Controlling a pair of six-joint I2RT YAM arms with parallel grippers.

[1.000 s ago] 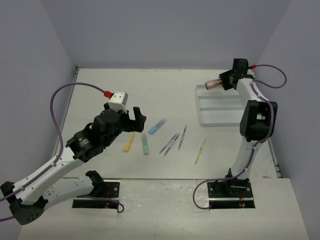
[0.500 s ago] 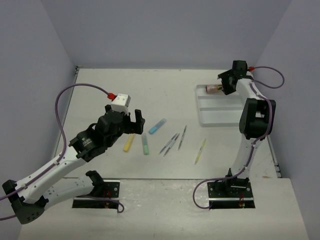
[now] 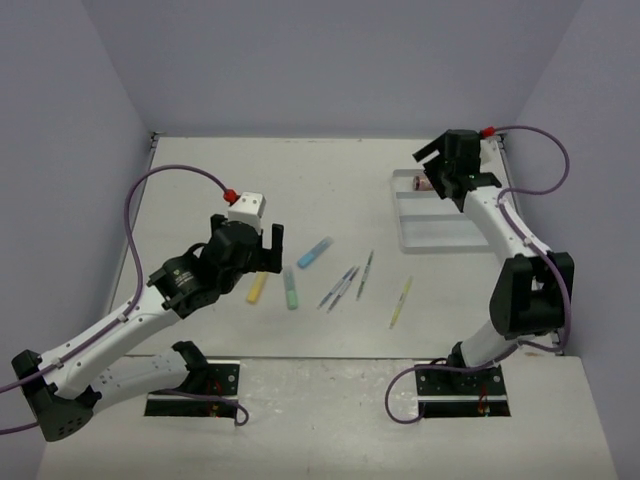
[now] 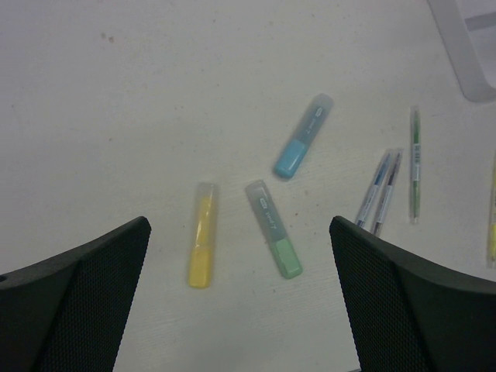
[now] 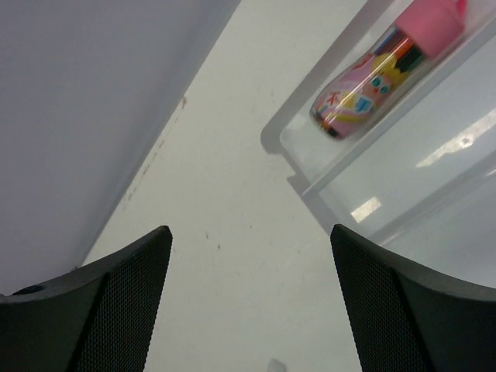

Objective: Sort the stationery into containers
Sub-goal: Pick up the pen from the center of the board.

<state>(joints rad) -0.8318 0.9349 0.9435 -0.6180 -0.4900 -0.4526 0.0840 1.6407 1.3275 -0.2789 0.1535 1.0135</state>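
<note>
The white three-compartment tray (image 3: 440, 232) stands at the right back. The short pink tube (image 3: 424, 185) lies in its far compartment, also seen in the right wrist view (image 5: 386, 68). My right gripper (image 3: 432, 170) is open and empty just left of the tray's far corner (image 5: 249, 232). My left gripper (image 3: 266, 254) is open and empty above the yellow marker (image 4: 201, 246) and the green marker (image 4: 274, 240). The light-blue marker (image 4: 302, 146), two thin grey pens (image 4: 380, 190), a third thin pen (image 4: 415, 165) and the yellow-green pen (image 3: 401, 302) lie loose on the table.
The table is walled at the back and on both sides. The tray's middle and near compartments (image 3: 445, 215) hold nothing. The tray's near corner shows in the left wrist view (image 4: 465, 54). Both arm bases sit at the near edge.
My right gripper has let go of the pink tube, which now lies in the tray's far compartment, and has opened and pulled back. My left gripper has shifted slightly over the markers.
</note>
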